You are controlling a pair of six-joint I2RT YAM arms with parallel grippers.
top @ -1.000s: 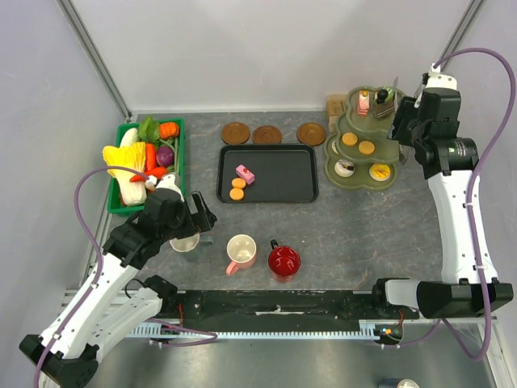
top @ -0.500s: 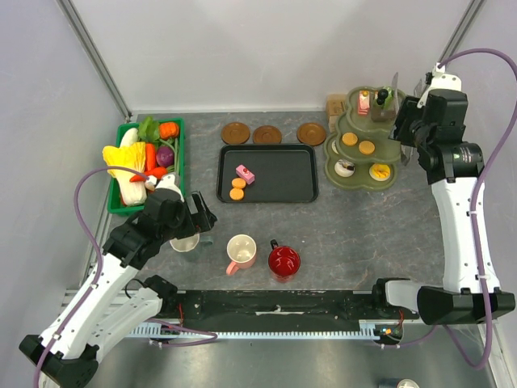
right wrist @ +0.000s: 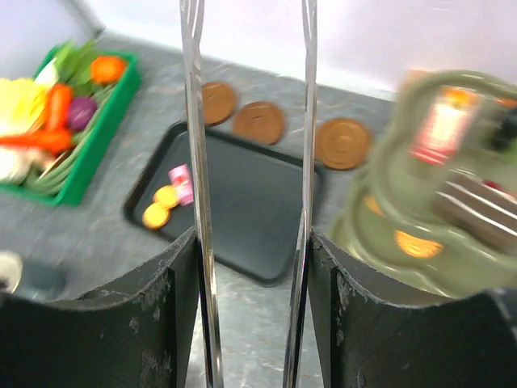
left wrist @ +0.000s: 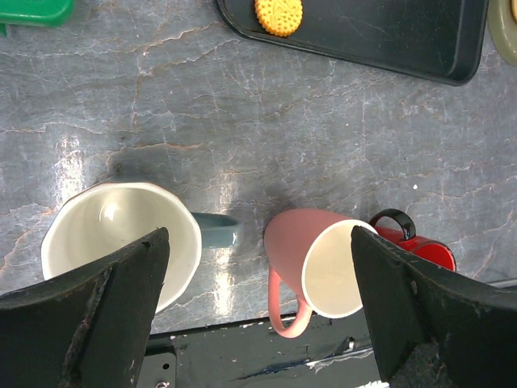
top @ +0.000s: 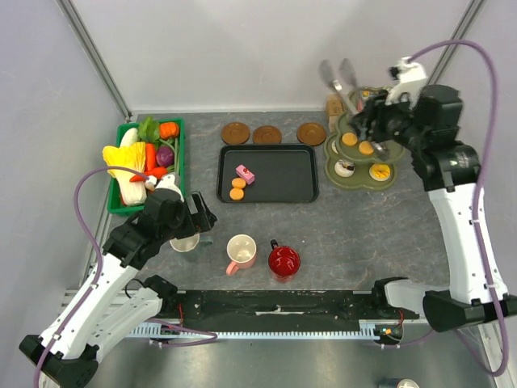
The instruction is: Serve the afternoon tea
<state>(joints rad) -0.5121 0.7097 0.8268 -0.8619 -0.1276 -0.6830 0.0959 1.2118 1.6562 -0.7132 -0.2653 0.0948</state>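
- Top external view: the right gripper (top: 378, 120) has swung in from the right flank of the tiered stand (top: 361, 179) to above it. The metal tongs (top: 338, 78) now jut up and back, clear of the top tier.
- The tong blades stand apart with nothing visible between them. I judge this a re-aim rather than a pick, so the next cake is yet to be taken.
- Right wrist view: the fingers (right wrist: 174, 307) press on both tong arms from outside, holding the tool firmly. Its tips run out of the frame.
- Right arm pose: the elbow is high, the forearm reaches leftward over the stand, and the wrist faces the black tray (top: 299, 190).
- A pink cake (top: 245, 174) and two orange biscuits (top: 237, 188) lie on the tray; the other cakes sit on the stand.
- Left wrist view: the left gripper (left wrist: 258, 234) has not moved. Its jaws are spread wide and empty above the whitish mug (left wrist: 121, 242), with the pink mug (left wrist: 315, 271) and red mug (left wrist: 412, 241) beside it.
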